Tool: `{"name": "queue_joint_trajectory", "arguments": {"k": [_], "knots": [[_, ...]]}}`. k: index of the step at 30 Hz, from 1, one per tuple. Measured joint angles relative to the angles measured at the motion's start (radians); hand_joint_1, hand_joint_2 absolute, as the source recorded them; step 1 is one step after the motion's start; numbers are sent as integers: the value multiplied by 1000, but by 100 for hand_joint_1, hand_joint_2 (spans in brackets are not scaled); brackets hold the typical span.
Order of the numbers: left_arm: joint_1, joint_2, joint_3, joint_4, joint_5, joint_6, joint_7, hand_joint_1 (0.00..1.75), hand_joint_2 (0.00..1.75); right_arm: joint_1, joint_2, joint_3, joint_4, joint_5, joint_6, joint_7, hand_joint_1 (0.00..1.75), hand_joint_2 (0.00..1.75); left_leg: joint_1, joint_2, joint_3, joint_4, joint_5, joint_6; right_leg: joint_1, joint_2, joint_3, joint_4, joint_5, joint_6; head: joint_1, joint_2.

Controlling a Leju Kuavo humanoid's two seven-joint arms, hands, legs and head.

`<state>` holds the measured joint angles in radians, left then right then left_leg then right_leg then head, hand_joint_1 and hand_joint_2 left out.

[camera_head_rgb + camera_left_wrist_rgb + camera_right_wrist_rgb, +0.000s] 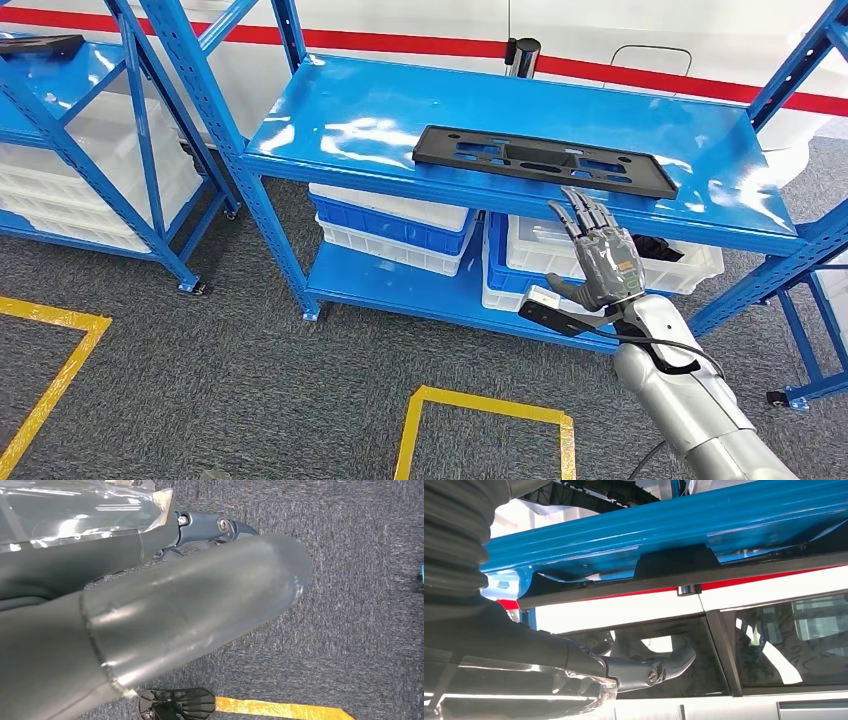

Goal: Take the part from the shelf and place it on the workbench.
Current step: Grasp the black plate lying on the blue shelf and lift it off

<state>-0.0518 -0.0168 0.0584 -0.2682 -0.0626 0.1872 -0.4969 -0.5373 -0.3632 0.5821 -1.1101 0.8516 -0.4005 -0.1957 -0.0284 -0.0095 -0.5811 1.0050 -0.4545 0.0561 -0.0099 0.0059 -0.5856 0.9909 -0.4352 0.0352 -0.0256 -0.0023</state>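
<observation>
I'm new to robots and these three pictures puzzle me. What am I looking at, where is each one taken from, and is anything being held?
This is a two-armed humanoid robot. The wide picture is from its head, looking down at a blue shelf. A flat black part lies on the top level; white and blue bins sit underneath. The right hand, fingers spread, is raised just in front of the shelf edge below the part and holds nothing. The other two pictures come from cameras at the wrists. The left one looks down at grey carpet; the right one looks along the shelf edge.
</observation>
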Motion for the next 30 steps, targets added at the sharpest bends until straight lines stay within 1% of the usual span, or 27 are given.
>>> {"name": "queue_joint_trajectory", "arguments": {"k": [6,9,11,14,15,16,17,18,19,20,21,22,24,25,26,27,28,30], "knots": [[0,0,0,0,0,0,-1,0,0,0,-3,0,0,-1,0,0,0,175,-1,0,0,1,0,0,-1,0,0,-1,0,1,0,0],[0,0,0,0,-1,0,-2,0,0,0,-4,0,0,-1,0,0,0,175,-3,0,-1,4,-2,3,-7,0,-1,-2,2,3,0,0],[0,1,0,0,-2,0,-5,0,0,0,-4,1,0,-4,0,-2,0,175,-5,0,-2,4,-4,8,-12,0,-1,-5,3,6,0,0],[0,2,-1,0,-2,0,-8,0,0,0,-7,2,1,-7,0,-3,0,175,-1,0,1,-5,-4,22,-12,0,1,8,7,17,-1,0],[0,2,-1,0,-2,1,-9,0,0,0,-8,3,1,-8,0,-3,0,175,2,0,4,-8,-3,28,-11,-1,-5,25,0,18,0,0],[0,2,-1,0,-2,1,-9,0,0,0,-9,3,1,-9,0,-3,0,175,4,1,9,-10,-2,31,-10,-1,-20,53,-17,15,2,0],[0,2,-1,0,-2,2,-9,0,0,0,-10,3,1,-9,0,-3,0,175,5,2,12,-11,0,34,-11,-2,-44,100,-42,9,3,0],[0,2,-1,0,-2,2,-9,0,0,1,-11,4,2,-9,0,-3,0,175,5,2,11,-10,-1,34,-11,-3,-75,164,-70,3,4,0],[0,2,-1,0,-2,2,-9,0,0,3,-13,4,3,-9,0,-3,0,175,5,2,11,-10,-1,35,-11,-3,-109,229,-95,0,4,0],[1,1,-1,0,-2,3,-9,0,0,6,-14,5,4,-9,0,-3,0,175,5,2,11,-10,-2,34,-10,-3,-134,275,-110,0,4,0],[2,1,-1,0,-2,3,-9,0,0,9,-15,5,6,-9,0,-3,0,175,6,1,12,-9,-4,32,-11,-3,-144,287,-109,6,4,0],[2,0,-1,1,-2,3,-9,0,0,11,-15,6,7,-9,-1,-3,0,175,6,1,14,-8,-6,30,-12,-3,-134,258,-92,14,4,0],[2,-1,-2,1,-2,3,-11,0,0,11,-17,6,8,-10,-1,-3,0,175,8,0,20,-6,-15,21,-17,-5,-74,125,-34,31,5,0],[2,-1,-2,1,-2,3,-12,0,0,11,-18,6,8,-12,-1,-3,0,175,8,0,24,-4,-20,15,-15,-7,-50,66,-22,28,5,0],[2,-1,-2,1,-2,3,-14,0,0,10,-21,7,8,-13,-1,-3,0,175,8,0,24,-3,-25,8,-13,-7,-31,29,-15,21,6,0],[2,0,-2,1,-2,4,-15,0,0,11,-23,7,8,-14,-2,-3,0,175,7,1,26,-1,-29,2,-10,-7,-24,15,-17,8,6,0],[2,0,-2,1,-2,4,-16,0,0,12,-25,7,8,-15,-2,-3,0,175,7,1,27,1,-33,-3,-6,-6,-20,14,-21,-7,5,0],[1,0,-3,1,-2,5,-16,0,0,14,-27,7,7,-16,-2,-3,0,175,10,2,28,17,-41,-14,-12,-4,-4,13,-17,-22,3,0]]}}
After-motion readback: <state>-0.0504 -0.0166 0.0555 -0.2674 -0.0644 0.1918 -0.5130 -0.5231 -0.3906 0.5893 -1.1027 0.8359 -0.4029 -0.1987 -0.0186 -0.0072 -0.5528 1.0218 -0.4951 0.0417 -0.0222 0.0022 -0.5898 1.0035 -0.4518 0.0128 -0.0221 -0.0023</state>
